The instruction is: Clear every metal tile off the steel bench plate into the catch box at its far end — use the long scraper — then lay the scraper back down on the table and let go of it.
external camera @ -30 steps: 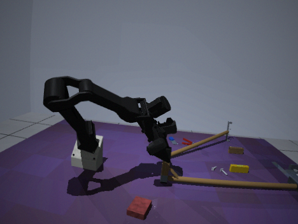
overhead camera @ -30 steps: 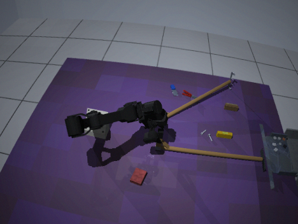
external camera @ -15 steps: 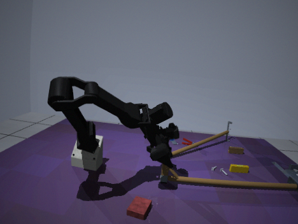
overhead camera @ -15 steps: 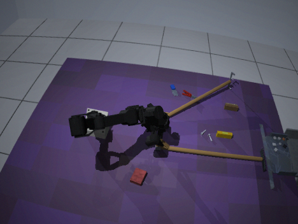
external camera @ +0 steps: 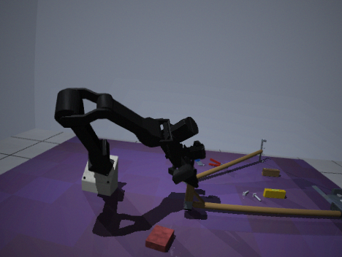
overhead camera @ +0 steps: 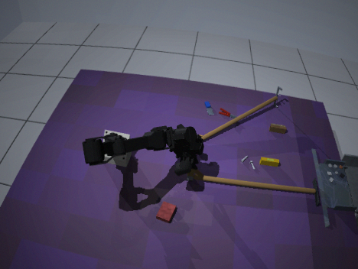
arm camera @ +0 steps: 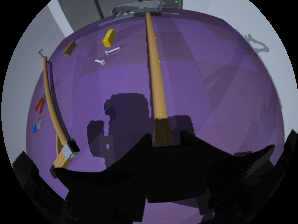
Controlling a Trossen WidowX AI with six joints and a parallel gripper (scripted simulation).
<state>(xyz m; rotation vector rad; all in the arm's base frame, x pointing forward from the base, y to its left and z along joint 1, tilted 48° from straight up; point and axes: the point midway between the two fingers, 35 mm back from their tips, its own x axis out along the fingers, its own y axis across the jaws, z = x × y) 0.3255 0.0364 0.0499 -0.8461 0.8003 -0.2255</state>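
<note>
The long scraper (overhead camera: 260, 184) (external camera: 270, 209) (arm camera: 156, 75) lies with its wooden shaft pointing away from the arm and its dark blade at the near edge of the steel bench plate (overhead camera: 336, 196) (external camera: 333, 198). My gripper (overhead camera: 192, 170) (external camera: 188, 181) (arm camera: 166, 136) points down over the scraper's upright grip at the near end, with its fingers closed in on both sides of the grip's dark top. Several small tiles (overhead camera: 330, 173), mostly light, one orange and one dark, lie on the plate. The catch box (overhead camera: 351, 163) is partly cut off at the right edge.
A hooked stick (overhead camera: 241, 118) (external camera: 230, 164) (arm camera: 48, 90) lies close beside the gripper, slanting away. A yellow block (overhead camera: 269, 162) (external camera: 274, 193) (arm camera: 108, 38), a brown block (overhead camera: 278, 128), bolts (overhead camera: 252, 164), red pliers (overhead camera: 225, 112) and a blue-handled tool (overhead camera: 207, 104) lie beyond. A red block (overhead camera: 166, 212) (external camera: 160, 238) lies nearer.
</note>
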